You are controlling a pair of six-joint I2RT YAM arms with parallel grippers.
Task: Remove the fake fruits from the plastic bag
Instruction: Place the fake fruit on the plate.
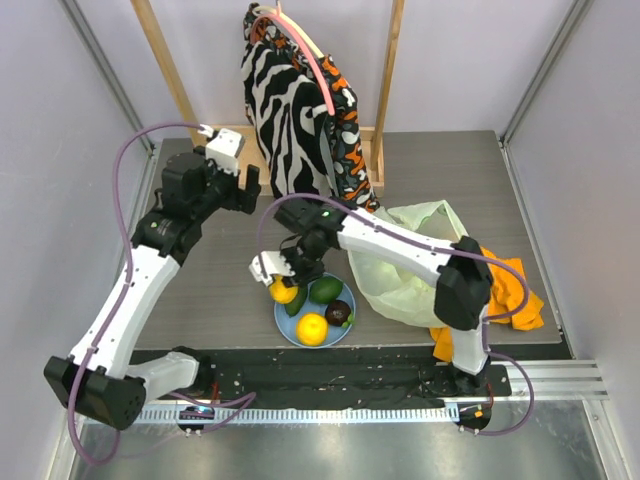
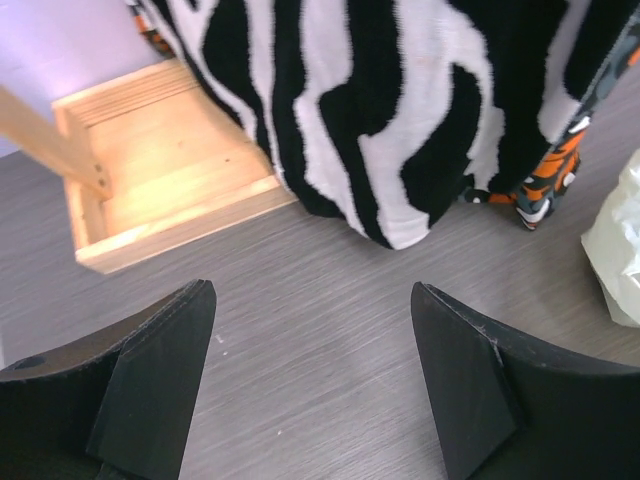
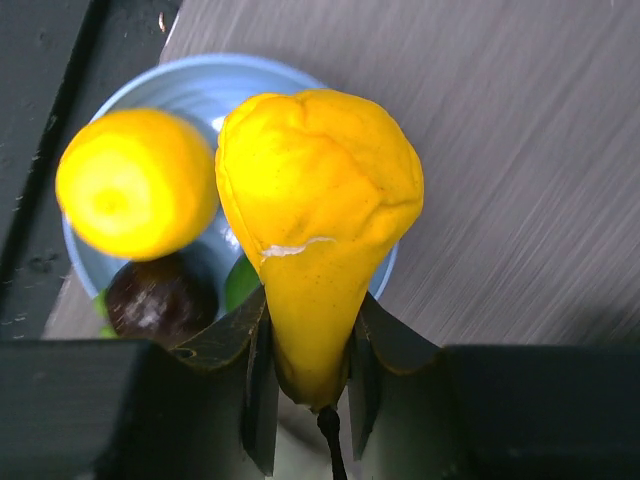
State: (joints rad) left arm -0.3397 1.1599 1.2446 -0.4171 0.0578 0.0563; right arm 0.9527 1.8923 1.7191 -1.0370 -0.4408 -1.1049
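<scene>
My right gripper (image 1: pixel 280 280) is shut on a yellow pear-shaped fruit (image 3: pixel 315 230), pinching its narrow stem end, and holds it over the left rim of the light blue plate (image 1: pixel 283 325). On the plate lie an orange ball (image 1: pixel 312 328), a dark purple-brown fruit (image 1: pixel 339 313) and green avocados (image 1: pixel 324 291). In the right wrist view the orange ball (image 3: pixel 135 182) and the dark fruit (image 3: pixel 160 298) sit left of the held fruit. The pale yellow-green plastic bag (image 1: pixel 410 270) lies right of the plate, partly under my right arm. My left gripper (image 2: pixel 312 385) is open and empty over bare table, at the far left (image 1: pixel 243 188).
A zebra-patterned garment (image 1: pixel 292 110) hangs on a wooden stand (image 2: pixel 150 190) at the back. An orange cloth (image 1: pixel 515 295) lies under the bag at the right. A black strip runs along the table's near edge.
</scene>
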